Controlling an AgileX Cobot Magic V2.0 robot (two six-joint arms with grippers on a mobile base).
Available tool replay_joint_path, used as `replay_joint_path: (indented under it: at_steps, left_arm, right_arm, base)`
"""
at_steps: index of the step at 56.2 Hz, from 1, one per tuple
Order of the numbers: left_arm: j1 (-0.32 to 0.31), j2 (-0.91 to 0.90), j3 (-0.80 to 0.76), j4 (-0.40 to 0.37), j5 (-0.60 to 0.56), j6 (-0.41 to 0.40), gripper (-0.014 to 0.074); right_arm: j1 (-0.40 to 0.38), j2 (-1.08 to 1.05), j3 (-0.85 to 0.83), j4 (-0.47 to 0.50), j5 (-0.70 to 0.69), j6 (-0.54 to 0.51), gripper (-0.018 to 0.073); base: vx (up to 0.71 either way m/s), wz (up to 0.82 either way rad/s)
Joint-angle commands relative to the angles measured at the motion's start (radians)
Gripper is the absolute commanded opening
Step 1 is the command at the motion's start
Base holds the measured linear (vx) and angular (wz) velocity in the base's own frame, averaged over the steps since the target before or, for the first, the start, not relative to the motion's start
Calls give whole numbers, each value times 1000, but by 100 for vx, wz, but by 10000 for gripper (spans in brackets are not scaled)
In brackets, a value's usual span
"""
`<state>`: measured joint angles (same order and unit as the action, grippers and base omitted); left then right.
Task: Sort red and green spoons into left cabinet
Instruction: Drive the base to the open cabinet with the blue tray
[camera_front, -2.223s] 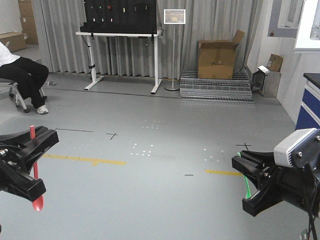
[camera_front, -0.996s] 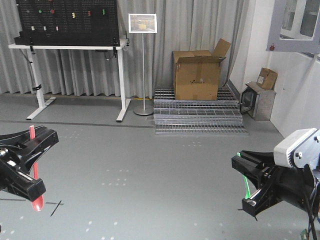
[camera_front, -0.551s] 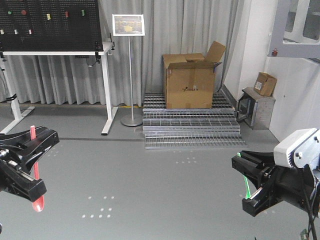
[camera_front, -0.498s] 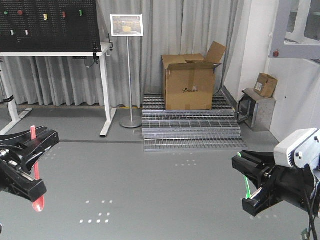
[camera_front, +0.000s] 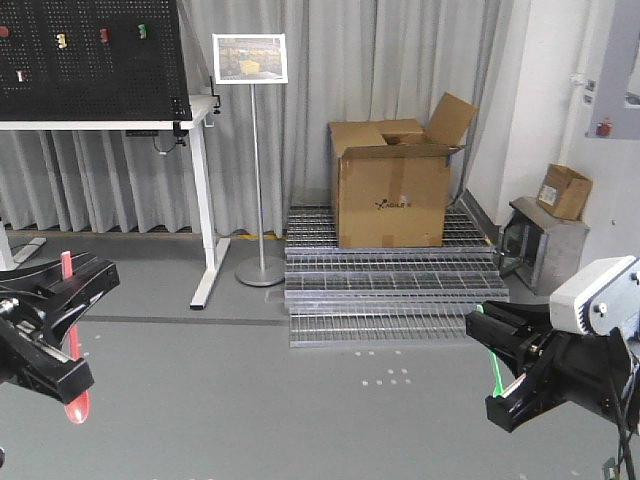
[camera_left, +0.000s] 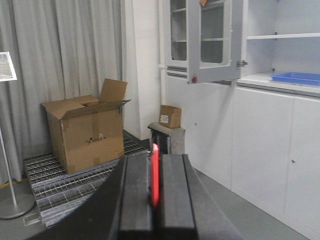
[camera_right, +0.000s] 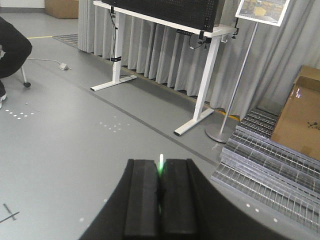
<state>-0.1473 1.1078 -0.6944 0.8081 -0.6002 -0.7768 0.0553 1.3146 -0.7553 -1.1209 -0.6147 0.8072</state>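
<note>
Out on the open floor, well apart from the cabinet (camera_left: 260, 135), the left claw (camera_front: 66, 325) pinches the red spoon (camera_front: 76, 402) and the right claw (camera_front: 508, 372) pinches the green spoon (camera_front: 493, 368), probably so both ride safely.

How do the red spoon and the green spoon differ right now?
Colour: the red spoon is bright red, the green spoon bright green.
Holder: the red spoon sits in the left end effector, the green spoon in the right end effector.
Visibility: the red spoon's bowl hangs in plain view below its end effector; the green spoon shows only a thin handle, bowl unseen.
Shared: both are thin and clamped in shut end effectors.
</note>
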Motion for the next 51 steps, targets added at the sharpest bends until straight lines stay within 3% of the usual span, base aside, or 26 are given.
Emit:
replay_joint_path:
  at_steps: [1, 51]
  left_arm:
    - [-2, -20, -25, -42, -58, -5, -6]
    - [-2, -20, -25, -42, -57, -5, -6]
  right_arm:
    - [-5, -32, -30, 35, -44, 1, -9]
    - [-5, -32, -30, 35, -44, 1, -9]
  base:
    - [57, 8]
    - [56, 0]
